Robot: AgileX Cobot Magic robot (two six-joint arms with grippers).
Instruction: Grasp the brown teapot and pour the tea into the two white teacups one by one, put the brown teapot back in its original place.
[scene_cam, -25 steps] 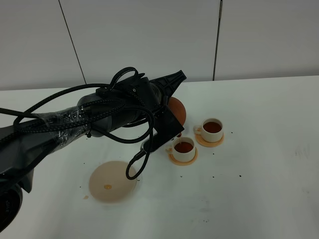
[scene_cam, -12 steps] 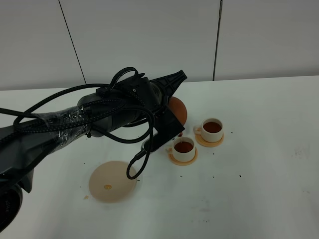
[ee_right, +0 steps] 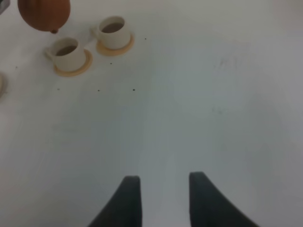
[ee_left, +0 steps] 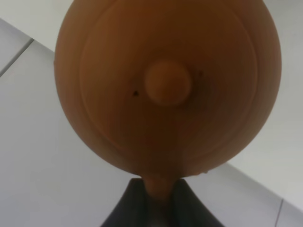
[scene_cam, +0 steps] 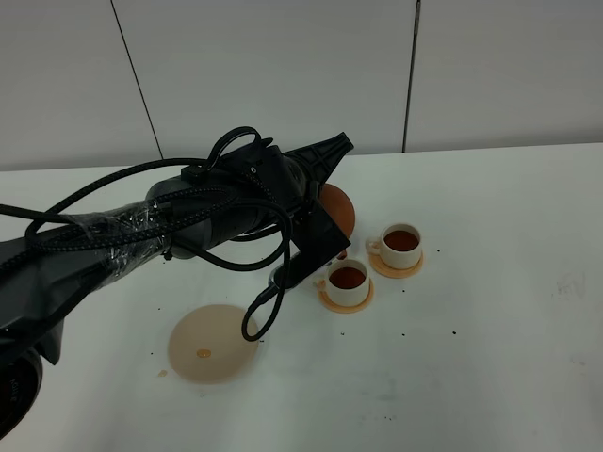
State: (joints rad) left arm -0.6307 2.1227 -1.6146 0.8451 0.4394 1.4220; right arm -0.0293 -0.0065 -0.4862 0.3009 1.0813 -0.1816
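The left gripper (ee_left: pixel 158 208) has its jaws pinching the brown teapot (ee_left: pixel 166 85) by its handle; the right gripper (ee_right: pixel 161 198) has its jaws spread above bare table (ee_right: pixel 213 109).

The teapot (ee_left: pixel 165 85) looks like unglazed clay, matt terracotta, smooth, with a fine ridge circling the lid and a rounded knob (ee_left: pixel 168 82). The cups (scene_cam: pixel 350 281) (scene_cam: pixel 402 244) have a glossy cream glaze like ceramic; their saucers (scene_cam: pixel 345 303) (scene_cam: pixel 397 271) are matt orange-tan. The tea (scene_cam: pixel 348 278) has a dark, shiny surface. The mat (scene_cam: pixel 212 343) near the table's front edge is flat, matt beige, marked with a small orange stain. The table (ee_right: pixel 213 94) is smooth, matt white, flecked with dark specks. The left arm (scene_cam: pixel 141 231) is black, part wrapped in glossy clear film, with braided black cables. The right gripper's (ee_right: pixel 163 189) fingers (ee_right: pixel 129 198) look like matt black plastic.
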